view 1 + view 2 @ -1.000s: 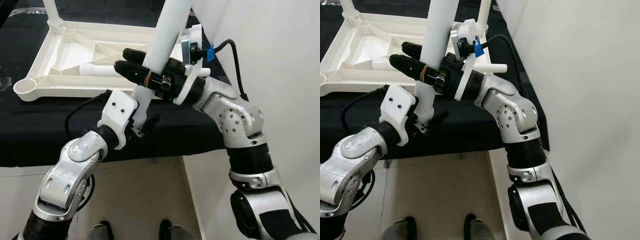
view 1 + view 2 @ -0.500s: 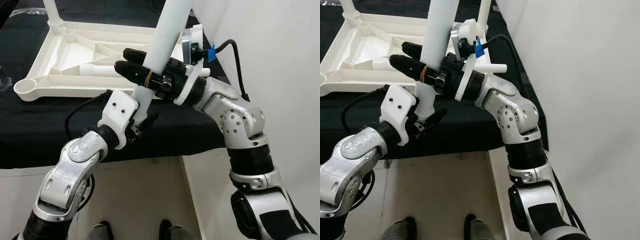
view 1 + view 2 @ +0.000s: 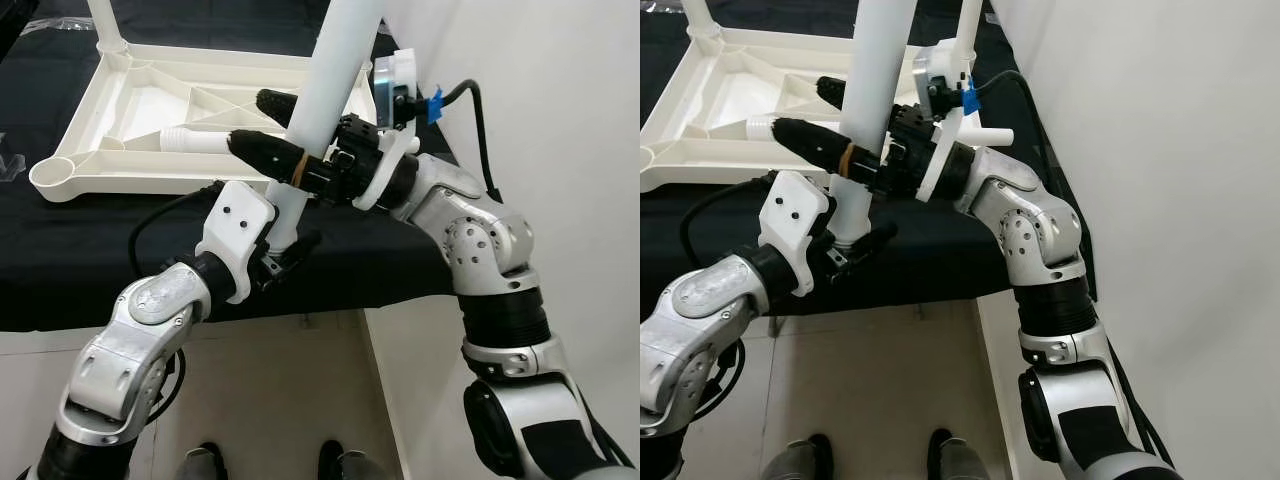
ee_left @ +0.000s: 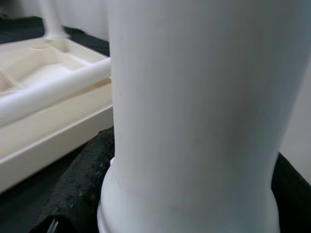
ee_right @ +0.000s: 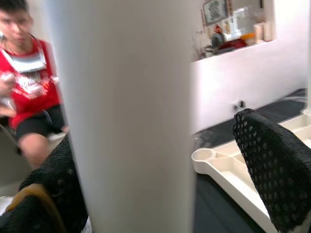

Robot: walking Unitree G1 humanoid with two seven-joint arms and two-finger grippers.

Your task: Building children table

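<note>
I have a white table leg (image 3: pixel 335 70) between both hands, in front of the near edge of the counter (image 3: pixel 90 270) with its black cloth. The leg's long axis runs steeply, tilted: its narrower threaded end points down and toward me, its upper end rises away to my right and out of frame. My left hand (image 3: pixel 285 243) sits at that low end, its black fingers (image 4: pixel 77 184) closed round the collar. My right hand (image 3: pixel 268 122) reaches across from the right higher up the leg, one finger on each side of the shaft; they look parted a little, and I cannot tell whether they press on it. On the counter lies the upturned white tabletop (image 3: pixel 130 130), with a second leg (image 3: pixel 200 142) lying flat in it. Through my right wrist camera I see a person in a red shirt (image 5: pixel 29 82) sitting beyond.
</note>
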